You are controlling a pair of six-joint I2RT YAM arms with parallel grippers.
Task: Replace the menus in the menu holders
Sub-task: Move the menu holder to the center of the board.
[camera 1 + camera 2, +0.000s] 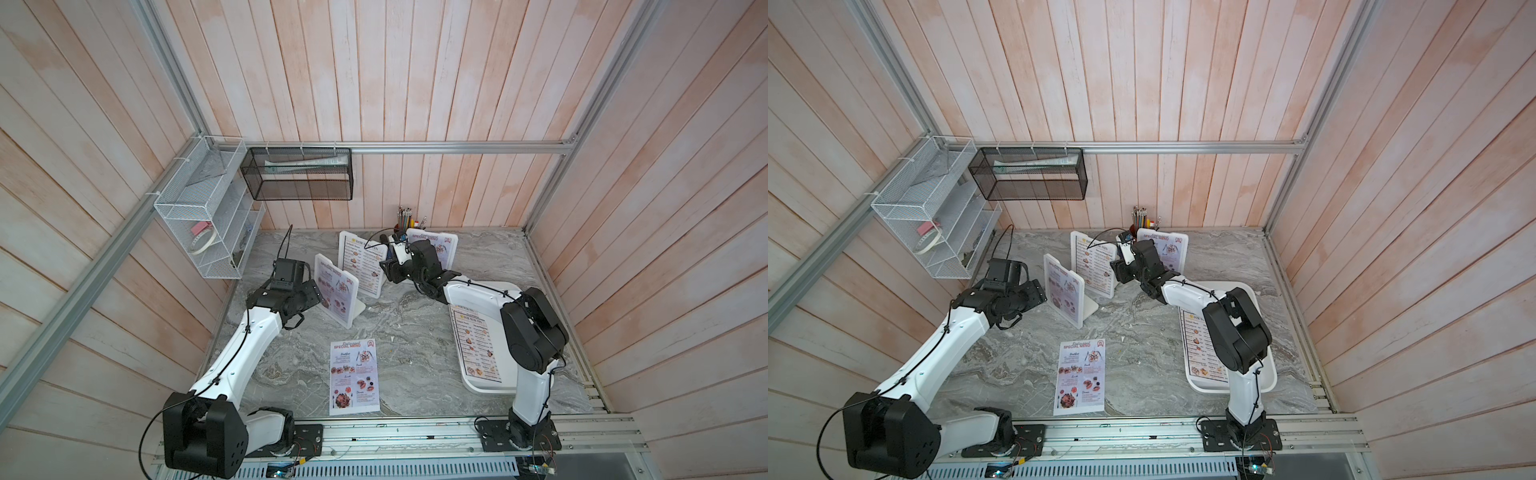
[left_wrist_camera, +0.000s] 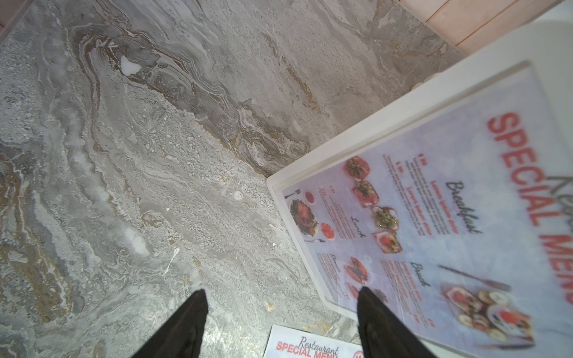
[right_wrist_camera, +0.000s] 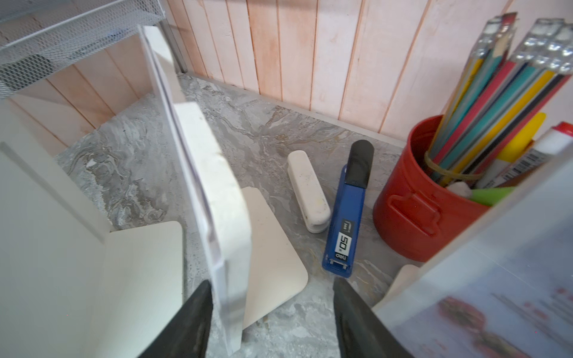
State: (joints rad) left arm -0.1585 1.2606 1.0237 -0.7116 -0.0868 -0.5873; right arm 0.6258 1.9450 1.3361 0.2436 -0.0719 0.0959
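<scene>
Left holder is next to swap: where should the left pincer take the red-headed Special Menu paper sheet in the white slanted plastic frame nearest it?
Likely its top edge, from above. The Special Menu sheet stands tilted in the white frame, whose rim closes the bottom and visible side, so up looks the only way out. The left pincer is open beside it.

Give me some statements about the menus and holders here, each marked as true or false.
1. A Special Menu sheet lies flat on the table. True.
2. All three holders show Dim Sum Inn menus. False: only the middle holder does.
3. The white tray holds a Dim Sum Inn menu. True.
4. The red cup is empty. False: it holds pencils.
5. The left gripper grips a menu. False: it is open, empty.
</scene>
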